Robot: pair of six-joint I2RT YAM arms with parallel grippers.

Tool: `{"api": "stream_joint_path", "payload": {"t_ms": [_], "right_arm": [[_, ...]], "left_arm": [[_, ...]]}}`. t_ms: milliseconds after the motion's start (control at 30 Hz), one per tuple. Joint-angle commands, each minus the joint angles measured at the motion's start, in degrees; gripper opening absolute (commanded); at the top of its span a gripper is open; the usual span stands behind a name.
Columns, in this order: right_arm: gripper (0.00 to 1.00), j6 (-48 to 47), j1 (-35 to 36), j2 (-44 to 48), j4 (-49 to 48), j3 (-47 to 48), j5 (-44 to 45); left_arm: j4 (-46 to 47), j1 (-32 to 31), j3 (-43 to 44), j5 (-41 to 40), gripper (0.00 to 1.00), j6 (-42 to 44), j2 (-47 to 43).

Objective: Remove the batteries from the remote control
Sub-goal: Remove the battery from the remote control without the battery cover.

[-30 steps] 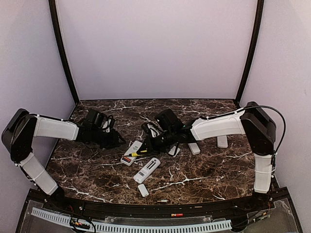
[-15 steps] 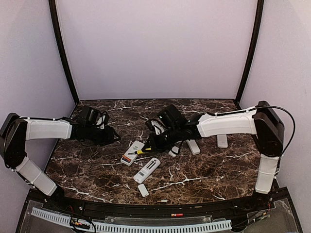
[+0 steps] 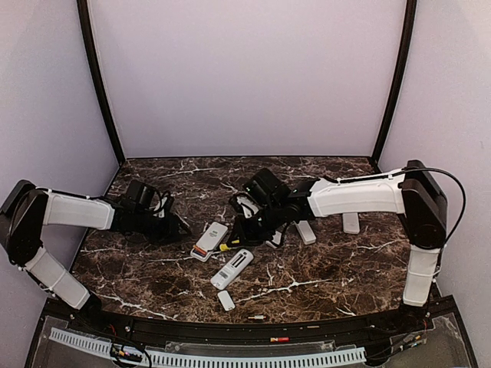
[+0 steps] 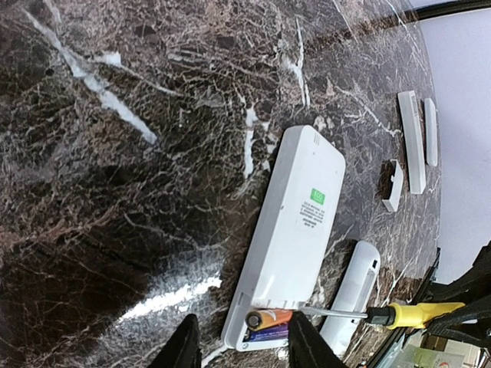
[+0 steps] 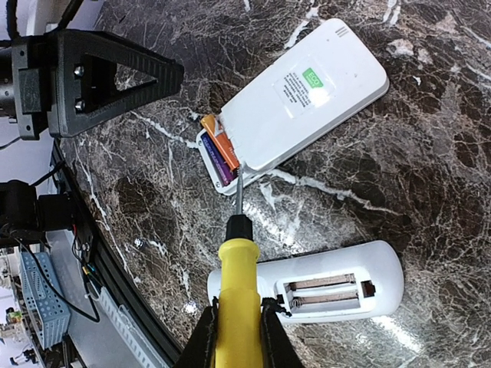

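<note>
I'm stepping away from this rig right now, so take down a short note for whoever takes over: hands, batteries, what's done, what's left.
Left hand: open and empty, hovering at the battery end of the green-sticker remote.
Right hand: shut on the screwdriver, with the tip at that remote's open compartment.
Batteries: one orange and one blue, the blue one seated in that compartment, the orange one pried partly up.
Done: the cover is off. The second remote has an empty compartment.
Left: pry both batteries out.

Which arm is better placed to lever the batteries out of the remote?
Right: the right gripper holds the screwdriver, tip at the batteries in the open remote. The left gripper is open, empty.
</note>
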State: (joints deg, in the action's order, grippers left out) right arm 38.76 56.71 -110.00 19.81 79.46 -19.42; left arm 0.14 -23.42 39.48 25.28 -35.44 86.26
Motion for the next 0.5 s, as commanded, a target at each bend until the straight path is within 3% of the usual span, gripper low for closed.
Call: {"api": "stream_joint_path", "payload": {"t_ms": [0,200,467], "right_arm": [[0.0,-1.3,0.5,-2.2,2.8,3.2,1.0],[0.0,-2.1,0.9,-3.5,6.0,5.7,0.7],[0.0,-2.1,1.1,-5.2,6.8,7.6,0.1]], "left_arm": [[2.6,-0.3,-2.7,2.8,0.37,-1.4,-0.1],[3.9,-1.6,-5.0,3.6,0.34,-2.5,-0.3],[5.3,-2.9,-6.0,4.1,0.37,-3.0,0.4]]}}
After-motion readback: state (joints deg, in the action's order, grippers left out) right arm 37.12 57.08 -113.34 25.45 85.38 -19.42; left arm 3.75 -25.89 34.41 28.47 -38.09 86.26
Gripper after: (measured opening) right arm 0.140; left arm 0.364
